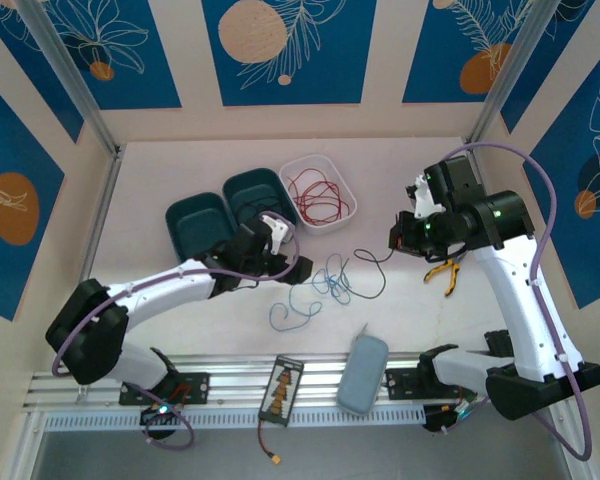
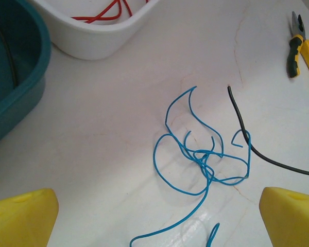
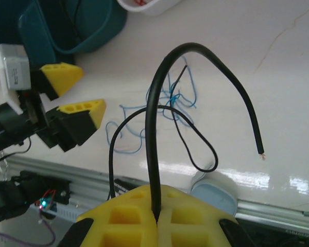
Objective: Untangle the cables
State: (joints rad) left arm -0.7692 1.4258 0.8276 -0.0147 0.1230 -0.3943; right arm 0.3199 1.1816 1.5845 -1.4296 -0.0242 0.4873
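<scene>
A tangle of thin blue wire lies in the middle of the table. A black wire crosses its right edge. My right gripper is shut on that black wire, whose free end curls up and over while a thin loop hangs down toward the blue tangle. My left gripper hovers open just left of and above the blue wire, its yellow fingers wide apart with nothing between them. Red wires lie in the white tray.
Two teal trays stand left of the white tray; a thin dark wire lies in the nearer one. Yellow-handled pliers lie to the right. A grey-blue pouch and a small board rest on the front rail.
</scene>
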